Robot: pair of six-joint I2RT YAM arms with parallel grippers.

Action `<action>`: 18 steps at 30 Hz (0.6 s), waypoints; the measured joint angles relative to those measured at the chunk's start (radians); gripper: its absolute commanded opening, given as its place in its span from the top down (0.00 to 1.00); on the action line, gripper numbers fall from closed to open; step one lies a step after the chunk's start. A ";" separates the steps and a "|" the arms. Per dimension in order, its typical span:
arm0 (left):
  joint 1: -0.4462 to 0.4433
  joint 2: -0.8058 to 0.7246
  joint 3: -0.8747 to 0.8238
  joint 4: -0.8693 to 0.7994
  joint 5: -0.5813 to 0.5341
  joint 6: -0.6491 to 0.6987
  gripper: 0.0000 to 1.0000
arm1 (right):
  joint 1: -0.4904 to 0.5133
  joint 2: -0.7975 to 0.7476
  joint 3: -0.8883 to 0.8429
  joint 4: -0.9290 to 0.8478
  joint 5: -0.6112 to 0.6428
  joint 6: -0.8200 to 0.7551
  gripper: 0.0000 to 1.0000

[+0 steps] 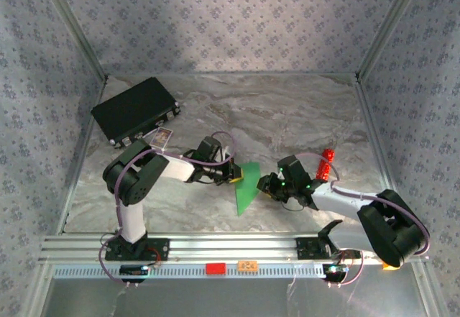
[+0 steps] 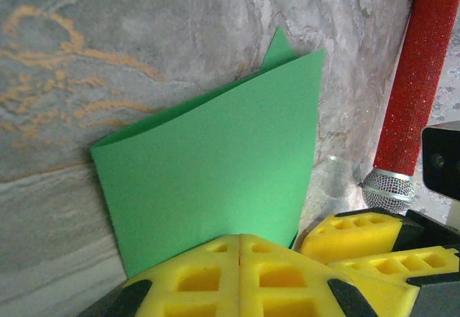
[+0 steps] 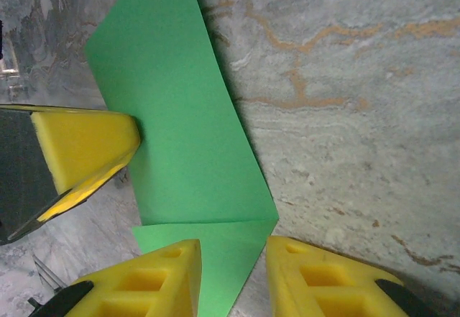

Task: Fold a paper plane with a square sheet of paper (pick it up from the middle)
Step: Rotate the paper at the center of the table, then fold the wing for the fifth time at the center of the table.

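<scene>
The folded square sheet of paper (image 1: 246,186) lies mid-table, long axis near to far, between your claws. Your left gripper (image 1: 231,175) is clenched at its left edge; whether it pinches the sheet cannot be told. Your right gripper (image 3: 233,249) is part-open, straddling a corner flap.

We take this for a robot lab's test cell. A left arm (image 1: 136,180) and a right arm (image 1: 359,205) are bolted to an aluminium rail (image 1: 215,249) at the near edge of a marble-look table (image 1: 287,108). Patterned walls (image 1: 230,15) on metal posts (image 1: 75,29) box it in left, right and far.
</scene>
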 measured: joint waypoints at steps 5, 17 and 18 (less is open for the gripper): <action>0.000 0.000 0.000 0.000 0.000 -0.002 0.97 | -0.034 0.000 0.051 -0.049 0.002 -0.034 0.65; 0.000 0.000 0.000 0.000 0.000 -0.003 0.97 | -0.110 0.082 0.111 -0.073 -0.033 -0.109 0.65; 0.000 0.000 0.000 0.000 0.000 -0.003 0.97 | -0.110 0.092 0.114 -0.071 -0.040 -0.114 0.65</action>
